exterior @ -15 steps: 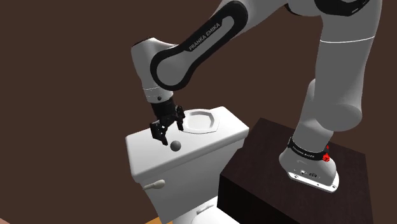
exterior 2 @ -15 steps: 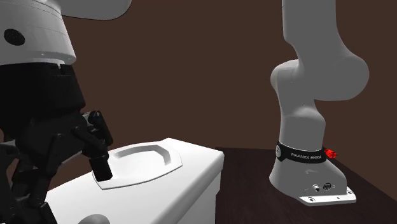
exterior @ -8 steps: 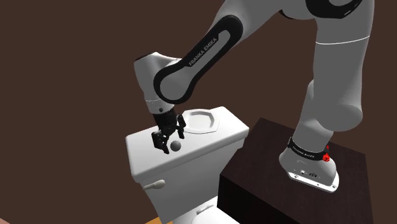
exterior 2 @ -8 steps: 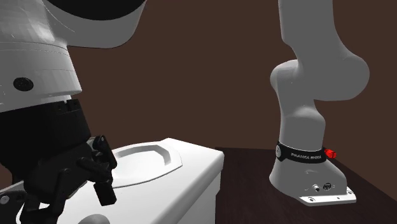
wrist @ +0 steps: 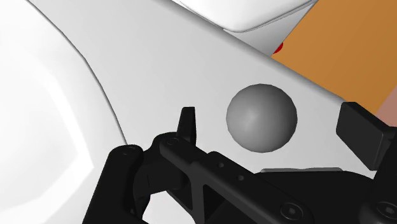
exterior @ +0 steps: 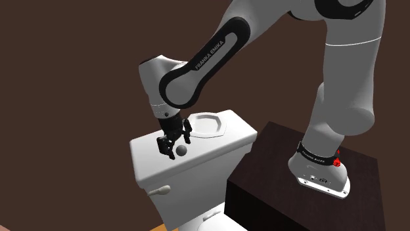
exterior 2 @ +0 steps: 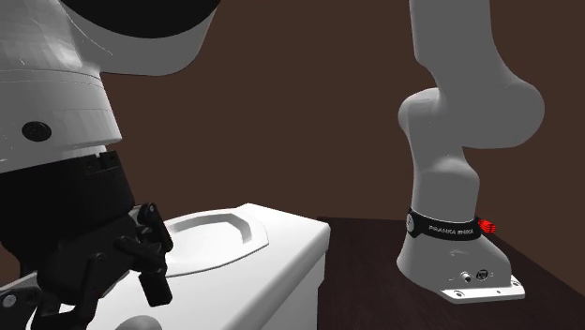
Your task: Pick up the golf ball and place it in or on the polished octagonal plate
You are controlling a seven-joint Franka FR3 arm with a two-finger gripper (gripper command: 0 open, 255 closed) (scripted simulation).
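Tool with fingers apart astride the grey ball (clear of both) on the white toilet tank lid, octagonal plate nearby.

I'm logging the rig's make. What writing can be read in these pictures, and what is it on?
"FRANKA EMIKA": on the arm, along its dark forearm panel.
White lettering on the black band low on the arm: too small to read surely.
Nothing else written.

Shows black gripper close at left, before white octagonal plate on white tank, arm base on dark stand at right.
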